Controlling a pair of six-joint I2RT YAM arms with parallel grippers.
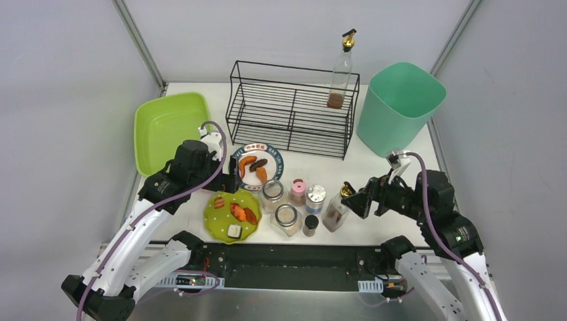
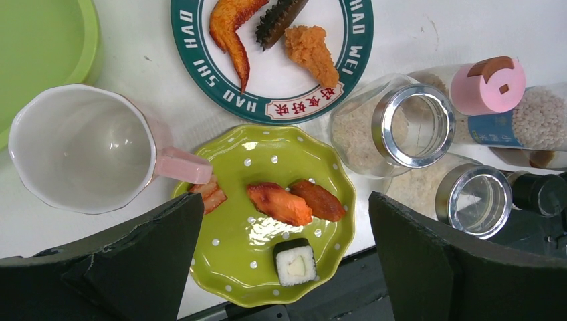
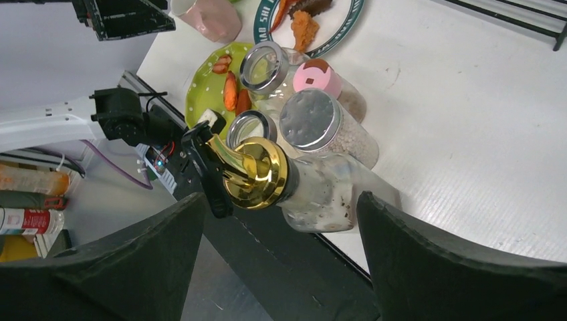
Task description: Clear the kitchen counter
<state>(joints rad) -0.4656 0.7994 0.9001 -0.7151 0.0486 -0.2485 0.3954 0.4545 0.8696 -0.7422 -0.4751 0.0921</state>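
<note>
While the left pincer [image 2: 284,204] and right pincer [image 3: 281,199] gape empty, the counter [image 1: 401,167] carries two plates [image 1: 260,165] [image 1: 232,215], five jars [image 1: 272,194] [image 1: 286,219] [image 1: 298,192] [image 1: 315,198] [image 1: 310,225], one mug [image 2: 80,150], two bottles [image 1: 341,73] [image 1: 336,210].

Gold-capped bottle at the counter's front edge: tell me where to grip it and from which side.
Grip the bottle on its glass body, just below the gold pourer, coming in level from its right. It stands upright, the body is broader and steadier than the spout, and jars crowd its left. The open right gripper faces it from the bare side.
</note>
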